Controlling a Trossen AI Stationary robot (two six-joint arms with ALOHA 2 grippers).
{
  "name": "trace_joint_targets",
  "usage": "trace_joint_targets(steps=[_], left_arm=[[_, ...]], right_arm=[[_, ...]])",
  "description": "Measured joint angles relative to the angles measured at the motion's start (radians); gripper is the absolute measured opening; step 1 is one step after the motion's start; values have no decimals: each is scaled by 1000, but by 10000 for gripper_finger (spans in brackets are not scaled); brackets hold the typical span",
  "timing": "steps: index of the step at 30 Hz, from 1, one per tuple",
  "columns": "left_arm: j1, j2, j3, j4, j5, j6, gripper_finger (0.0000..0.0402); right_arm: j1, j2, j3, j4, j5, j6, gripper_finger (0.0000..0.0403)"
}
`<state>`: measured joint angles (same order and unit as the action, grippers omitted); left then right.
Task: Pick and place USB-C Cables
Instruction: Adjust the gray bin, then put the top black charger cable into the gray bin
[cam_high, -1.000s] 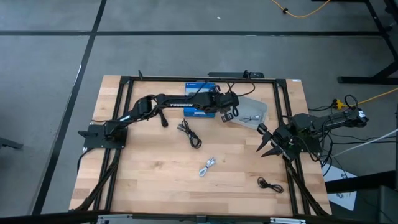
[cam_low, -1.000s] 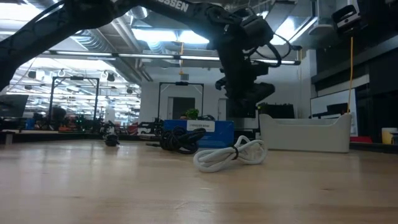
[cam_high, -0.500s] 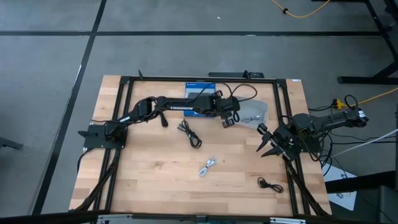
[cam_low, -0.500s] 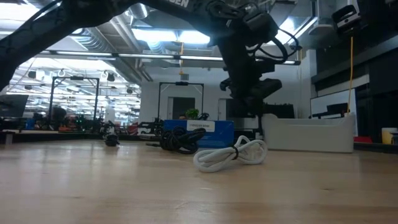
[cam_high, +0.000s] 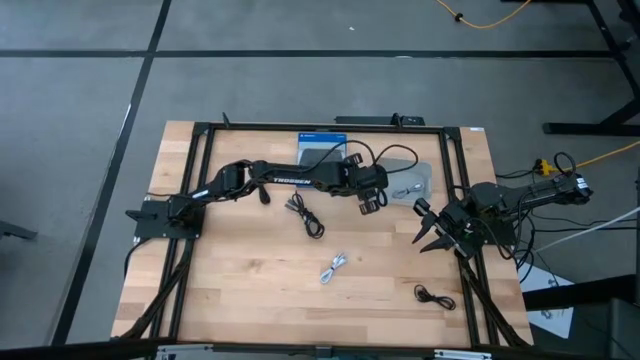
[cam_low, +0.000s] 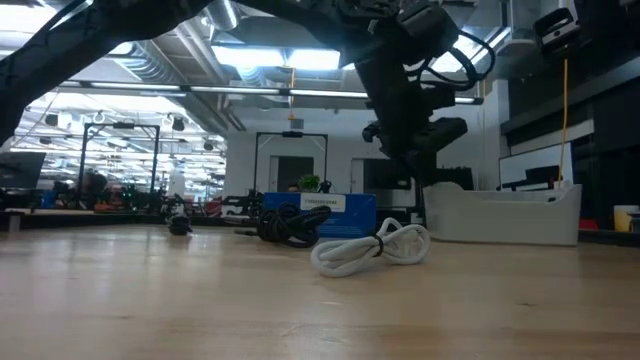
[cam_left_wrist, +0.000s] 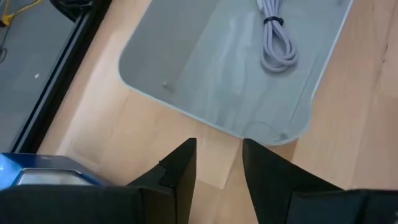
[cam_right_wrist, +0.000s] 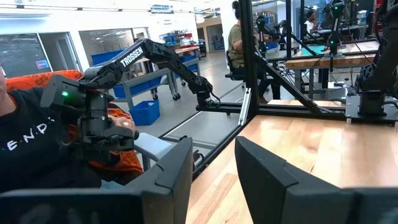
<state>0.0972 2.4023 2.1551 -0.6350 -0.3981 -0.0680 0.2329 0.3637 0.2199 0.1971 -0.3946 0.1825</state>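
Hanging just beside the grey tray, the left tool is open and holds nothing. One white cable lies in the tray. The right tool waits open at the bench edge.

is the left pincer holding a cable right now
No, the left pincer is open with only bare table between its fingers, while the grey cable lies apart in the tray.

One cable in tray, three cables on table; box left of tray.
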Motion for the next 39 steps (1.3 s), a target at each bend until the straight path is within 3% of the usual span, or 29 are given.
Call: trace_joint_targets(steps=[7,18,21,26,29,34,39], left_arm=[[-29,-82,-1,-107,-68,60,123],[-141,-361,2,-572,-56,-7,123],[-174,-374,1,-709,-89,-11,123],[-230,-378,0,-943,-151,-107,123],[-247,-384,-53,-925,-183,-161,123],[-248,-437,-183,-937,-96,-200,123],[-229,-492,-392,-930,-33,-269,123]], right_arm=[[0,0,0,0,-1,28,126],[0,-2,2,31,3,21,126],[0,3,2,22,63,12,126],[0,15,2,16,248,-21,126],[0,19,2,4,289,78,126],[0,23,1,-53,239,156,126],[0,29,1,-103,237,260,126]])
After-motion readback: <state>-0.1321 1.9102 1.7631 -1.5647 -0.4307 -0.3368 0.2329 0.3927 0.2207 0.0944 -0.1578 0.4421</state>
